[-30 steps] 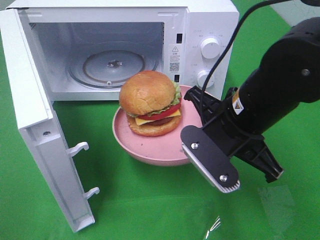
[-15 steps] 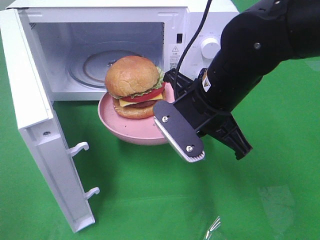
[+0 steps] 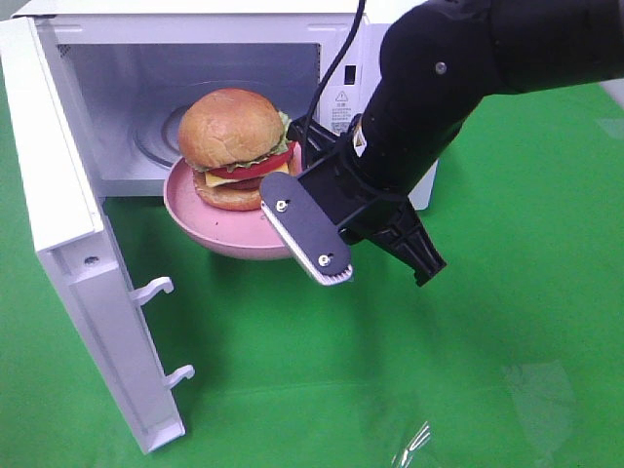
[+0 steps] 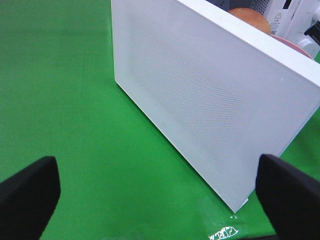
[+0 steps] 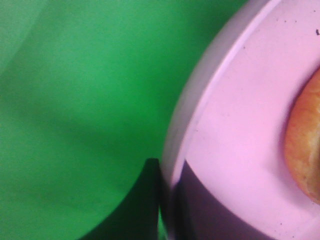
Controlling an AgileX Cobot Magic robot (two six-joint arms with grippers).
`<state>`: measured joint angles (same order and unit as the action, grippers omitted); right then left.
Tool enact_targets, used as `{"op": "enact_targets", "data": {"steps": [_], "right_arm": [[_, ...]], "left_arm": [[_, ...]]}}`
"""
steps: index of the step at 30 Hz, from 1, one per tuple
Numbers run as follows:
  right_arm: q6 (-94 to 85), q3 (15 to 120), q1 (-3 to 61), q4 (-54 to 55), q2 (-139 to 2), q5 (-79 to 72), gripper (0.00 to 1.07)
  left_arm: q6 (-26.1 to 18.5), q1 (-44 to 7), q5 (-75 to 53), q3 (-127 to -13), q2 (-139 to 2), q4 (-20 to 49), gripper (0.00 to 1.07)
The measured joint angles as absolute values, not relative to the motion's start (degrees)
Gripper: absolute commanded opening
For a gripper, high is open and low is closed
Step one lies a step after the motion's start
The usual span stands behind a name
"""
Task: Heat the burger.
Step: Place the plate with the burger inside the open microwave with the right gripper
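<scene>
The burger (image 3: 234, 146), with a golden bun, lettuce, tomato and cheese, rides on a pink plate (image 3: 210, 232). My right gripper (image 3: 286, 207) is shut on the plate's right rim and holds it off the green cloth at the mouth of the open microwave (image 3: 117, 78). Up close in the right wrist view, the plate's rim (image 5: 240, 125) sits pinched in the right gripper (image 5: 167, 200), with the bun's edge (image 5: 305, 150) beside it. My left gripper (image 4: 160, 200) stands wide open and empty, outside the microwave door (image 4: 210, 90).
The microwave's door (image 3: 68, 224) swings out to the left, latch hooks facing the cloth. A glass turntable (image 3: 156, 136) lies inside, behind the plate. The right arm covers the control knobs. Green cloth spreads across the front and right.
My right gripper has carried the plate and burger left and back, from in front of the control panel to the microwave's opening. The left gripper has stayed open.
</scene>
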<state>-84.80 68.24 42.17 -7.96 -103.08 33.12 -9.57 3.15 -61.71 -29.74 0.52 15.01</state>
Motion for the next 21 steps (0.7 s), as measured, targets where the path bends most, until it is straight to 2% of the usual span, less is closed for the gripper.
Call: {"op": "enact_targets", "data": {"steps": [21], "right_arm": [[-82.91,81.25,42.17,-7.28,-111.67,37.47,0.0]], "left_arm": [[-9.57,3.15,-61.71,-29.74,0.52,15.01,0.99]]}}
